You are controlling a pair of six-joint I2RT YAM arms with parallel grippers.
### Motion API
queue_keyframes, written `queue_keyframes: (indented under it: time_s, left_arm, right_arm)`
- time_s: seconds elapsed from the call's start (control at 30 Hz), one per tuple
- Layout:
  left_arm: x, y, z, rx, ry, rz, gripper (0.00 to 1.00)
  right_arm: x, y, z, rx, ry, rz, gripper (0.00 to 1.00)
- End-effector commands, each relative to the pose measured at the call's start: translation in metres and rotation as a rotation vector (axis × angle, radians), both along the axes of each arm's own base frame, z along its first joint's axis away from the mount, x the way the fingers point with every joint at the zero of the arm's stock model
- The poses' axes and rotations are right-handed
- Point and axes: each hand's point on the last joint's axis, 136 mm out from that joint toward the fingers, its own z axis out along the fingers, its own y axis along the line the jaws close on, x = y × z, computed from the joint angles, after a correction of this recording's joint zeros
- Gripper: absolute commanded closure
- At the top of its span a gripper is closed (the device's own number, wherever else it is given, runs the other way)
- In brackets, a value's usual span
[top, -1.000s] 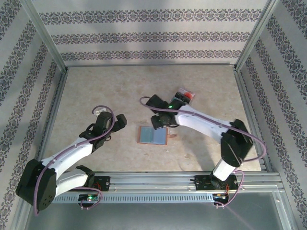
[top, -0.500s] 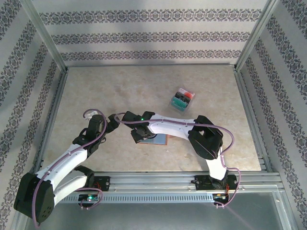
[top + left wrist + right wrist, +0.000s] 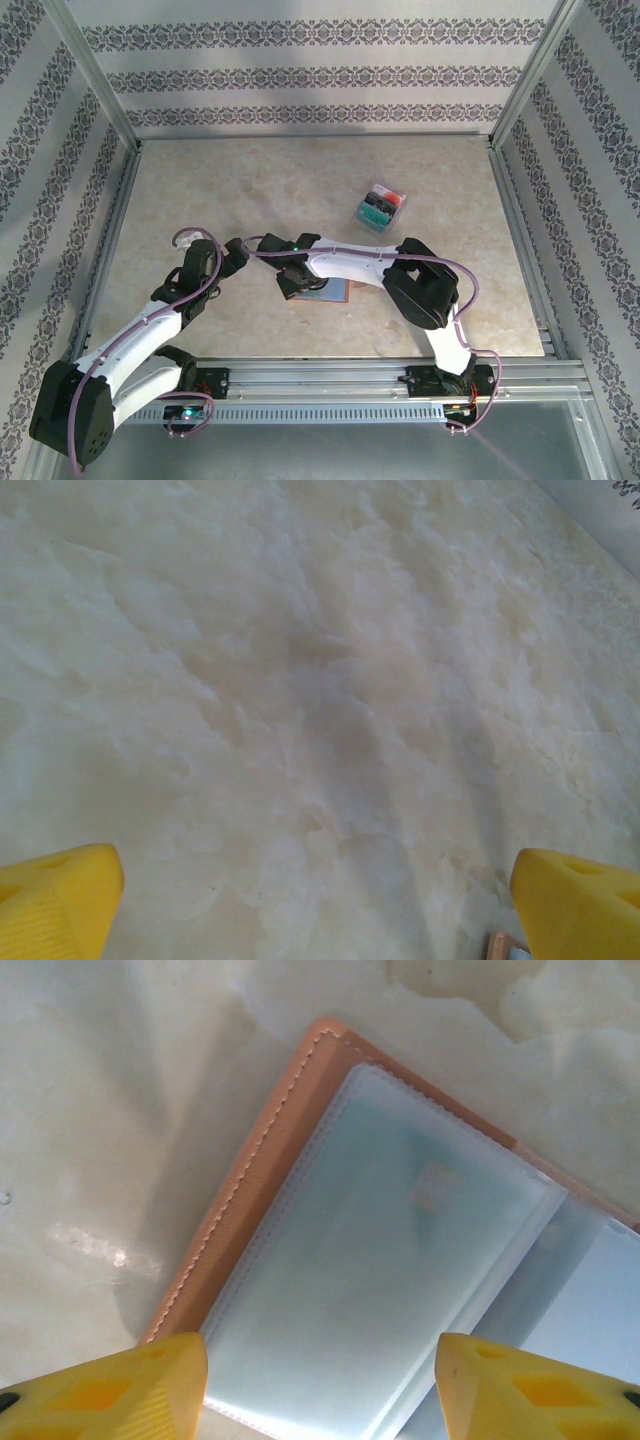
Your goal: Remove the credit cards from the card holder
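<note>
The card holder (image 3: 336,291) lies open on the table, salmon-pink with frosted inner sleeves. In the right wrist view its stitched pink edge (image 3: 262,1165) frames a sleeve (image 3: 380,1260) through which a pale teal shape shows. My right gripper (image 3: 320,1395) hangs open just above that sleeve, its yellow fingers (image 3: 110,1390) apart with nothing between them; from above it (image 3: 293,281) covers the holder's left part. Credit cards (image 3: 381,208), teal, red and dark, sit stacked in a small clear box at the back right. My left gripper (image 3: 236,254) stands wide open left of the holder over bare table (image 3: 318,895).
A corner of the card holder (image 3: 503,946) peeks in at the bottom right of the left wrist view. Metal frame rails (image 3: 515,240) and patterned walls bound the marbled table (image 3: 250,190). The two arms' wrists are close together near the middle.
The right arm swung from beside the card stack at the back right down and left onto the card holder, opening slightly. The left gripper shifted a little left.
</note>
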Motion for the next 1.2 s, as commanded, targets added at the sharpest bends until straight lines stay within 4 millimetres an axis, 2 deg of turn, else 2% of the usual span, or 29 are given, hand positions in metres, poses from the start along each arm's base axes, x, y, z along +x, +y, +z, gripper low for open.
queue_keyframes:
  time_s: [0.0,0.23,0.33,0.53,0.7,0.8,0.9,1.17]
  left_arm:
    - [-0.003,0.006,-0.004,0.000,0.020,0.020,0.01]
    - [-0.003,0.005,-0.002,0.004,0.021,0.012,0.01]
    - [-0.003,0.005,-0.001,0.005,0.021,0.010,0.01]
    - [-0.002,0.003,0.002,0.008,0.021,-0.007,0.01]
    - [-0.001,0.002,0.008,0.015,0.016,-0.019,0.01]
    - [-0.002,0.002,0.011,0.024,0.015,-0.025,0.01]
    - [-0.002,0.003,0.014,0.031,0.008,-0.024,0.01]
    - [-0.004,0.005,0.018,0.043,0.001,-0.024,0.01]
  right_arm:
    - [0.000,-0.012,-0.017,-0.046,0.022,-0.030,0.38]
    - [-0.006,-0.011,-0.029,-0.032,0.056,-0.028,0.39]
    - [-0.007,-0.013,-0.032,-0.027,0.064,-0.032,0.43]
    - [-0.004,-0.023,-0.031,-0.033,0.056,-0.044,0.63]
    - [0.003,-0.030,-0.019,-0.034,0.019,-0.050,0.76]
    - [0.008,-0.036,-0.010,-0.044,-0.011,-0.059,0.77]
    - [0.010,-0.043,-0.003,-0.061,-0.037,-0.065,0.73]
    - [0.008,-0.062,0.006,-0.095,-0.072,-0.094,0.69]
